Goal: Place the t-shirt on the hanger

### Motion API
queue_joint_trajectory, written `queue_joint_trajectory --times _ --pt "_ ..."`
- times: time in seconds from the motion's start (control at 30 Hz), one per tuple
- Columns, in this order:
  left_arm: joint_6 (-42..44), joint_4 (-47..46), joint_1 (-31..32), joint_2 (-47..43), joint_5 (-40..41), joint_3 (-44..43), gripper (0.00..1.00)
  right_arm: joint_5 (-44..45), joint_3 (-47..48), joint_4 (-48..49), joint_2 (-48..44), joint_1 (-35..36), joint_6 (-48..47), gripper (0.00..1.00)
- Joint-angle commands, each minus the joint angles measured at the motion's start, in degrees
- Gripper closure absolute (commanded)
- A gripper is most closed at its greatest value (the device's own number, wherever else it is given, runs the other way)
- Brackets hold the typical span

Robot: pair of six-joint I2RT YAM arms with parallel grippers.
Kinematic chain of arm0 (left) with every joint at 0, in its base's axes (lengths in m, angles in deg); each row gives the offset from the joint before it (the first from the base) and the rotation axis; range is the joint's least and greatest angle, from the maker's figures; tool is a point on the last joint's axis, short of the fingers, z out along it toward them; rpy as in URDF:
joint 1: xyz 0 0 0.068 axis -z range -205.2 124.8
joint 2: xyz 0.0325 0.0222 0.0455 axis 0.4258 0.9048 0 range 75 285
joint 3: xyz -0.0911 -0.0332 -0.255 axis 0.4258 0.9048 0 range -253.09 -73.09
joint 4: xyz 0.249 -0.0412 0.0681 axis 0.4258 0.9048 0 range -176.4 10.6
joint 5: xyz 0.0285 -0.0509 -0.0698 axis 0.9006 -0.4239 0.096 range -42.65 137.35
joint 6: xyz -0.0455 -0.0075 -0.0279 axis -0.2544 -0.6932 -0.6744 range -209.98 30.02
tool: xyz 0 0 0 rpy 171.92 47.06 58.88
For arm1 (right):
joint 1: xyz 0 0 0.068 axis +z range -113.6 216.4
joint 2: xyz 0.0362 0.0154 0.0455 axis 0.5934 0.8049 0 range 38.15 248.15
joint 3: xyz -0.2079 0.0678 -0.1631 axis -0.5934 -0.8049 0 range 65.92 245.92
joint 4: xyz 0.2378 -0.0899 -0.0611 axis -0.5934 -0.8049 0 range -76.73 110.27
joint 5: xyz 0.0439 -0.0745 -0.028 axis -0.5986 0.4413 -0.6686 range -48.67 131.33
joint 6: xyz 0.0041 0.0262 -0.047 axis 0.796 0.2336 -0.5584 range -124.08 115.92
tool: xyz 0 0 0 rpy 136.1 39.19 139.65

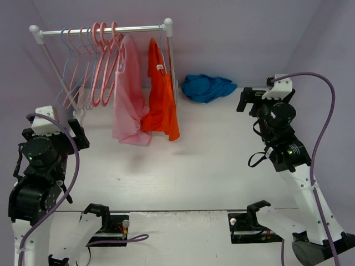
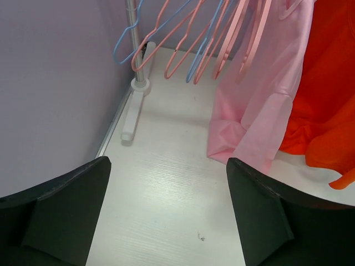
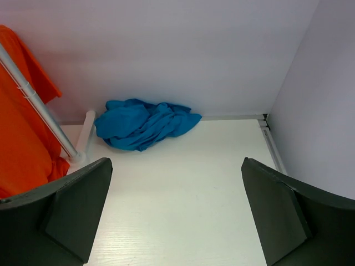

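The bright blue t-shirt [image 1: 208, 87] lies crumpled on the table at the back, just right of the rack's right post; it also shows in the right wrist view [image 3: 141, 123]. The pale blue hanger [image 1: 66, 69] hangs at the left end of the rail among pink hangers, and its lower loop shows in the left wrist view [image 2: 123, 51]. My left gripper [image 1: 76, 136] [image 2: 167, 166] is open and empty, over bare table near the rack's left foot. My right gripper [image 1: 245, 100] [image 3: 176, 163] is open and empty, some way short of the t-shirt.
A white clothes rack [image 1: 102, 30] stands at the back with several pink hangers [image 1: 102, 66], a pale pink garment [image 1: 128, 102] and an orange garment [image 1: 162, 100]. Its left foot [image 2: 133, 108] sits by the left wall. Purple walls close in the back and sides.
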State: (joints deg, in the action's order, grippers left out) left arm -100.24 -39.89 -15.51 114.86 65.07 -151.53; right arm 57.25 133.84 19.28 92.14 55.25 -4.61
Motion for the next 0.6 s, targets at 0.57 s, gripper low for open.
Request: queue_joint_trajectory --times 0.57 --pt "-4.80 -2.83 0.23 1.62 -6.82 7.02 0.19 -9.70 10.67 15.44 40.64 0.20 0.58 0.00"
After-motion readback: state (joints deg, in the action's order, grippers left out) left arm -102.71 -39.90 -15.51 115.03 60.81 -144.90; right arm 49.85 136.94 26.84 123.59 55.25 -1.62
